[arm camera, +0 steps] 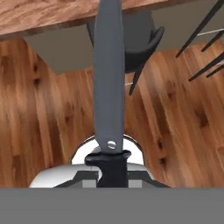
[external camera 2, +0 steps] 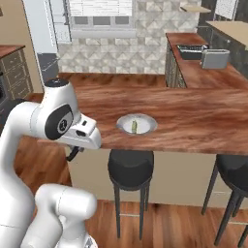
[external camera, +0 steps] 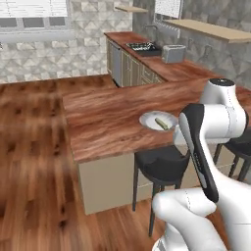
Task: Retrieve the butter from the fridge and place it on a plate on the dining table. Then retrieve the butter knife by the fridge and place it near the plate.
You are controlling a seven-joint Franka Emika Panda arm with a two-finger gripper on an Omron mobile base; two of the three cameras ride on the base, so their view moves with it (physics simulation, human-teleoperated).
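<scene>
My gripper (arm camera: 107, 168) is clenched on the black handle of the butter knife (arm camera: 108, 78), a light, stiff, slick thing I judge best pinched at the handle, held below the near table (external camera: 108, 127) edge, while the butter (external camera 2: 134, 126) lies on the plate (external camera 2: 145, 127).

End effector (arm camera: 108, 168) clamped, arm folded low.
</scene>
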